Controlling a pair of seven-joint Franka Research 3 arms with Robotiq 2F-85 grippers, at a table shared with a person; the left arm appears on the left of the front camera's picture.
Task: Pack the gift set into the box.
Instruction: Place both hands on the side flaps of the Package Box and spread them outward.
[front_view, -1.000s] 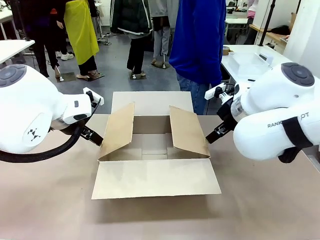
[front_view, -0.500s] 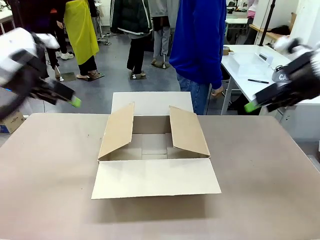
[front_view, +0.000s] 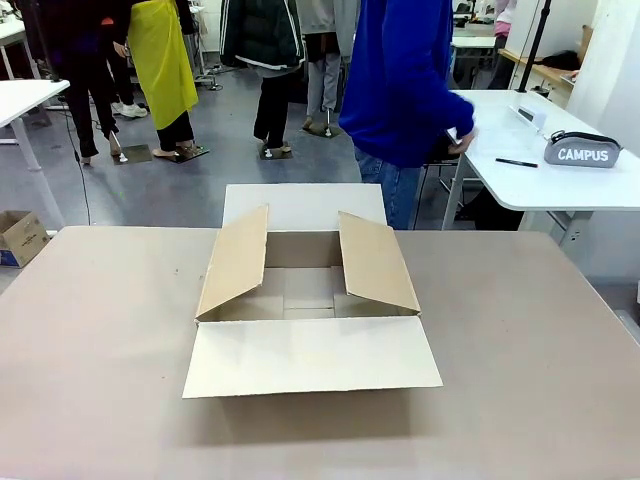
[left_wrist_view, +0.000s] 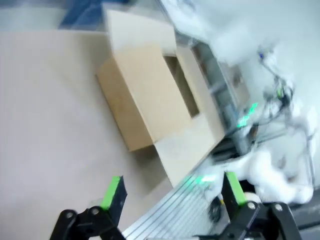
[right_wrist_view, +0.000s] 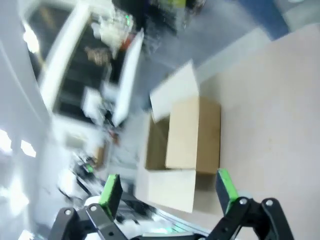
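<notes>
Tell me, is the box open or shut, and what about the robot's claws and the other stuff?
box: open, front and back flaps out, side flaps leaning in, nothing inside that shows.
grey pouch: lying on the white side table, not packed.
pen: lying flat on the same table.
left gripper: open, empty.
right gripper: open, empty.
</notes>
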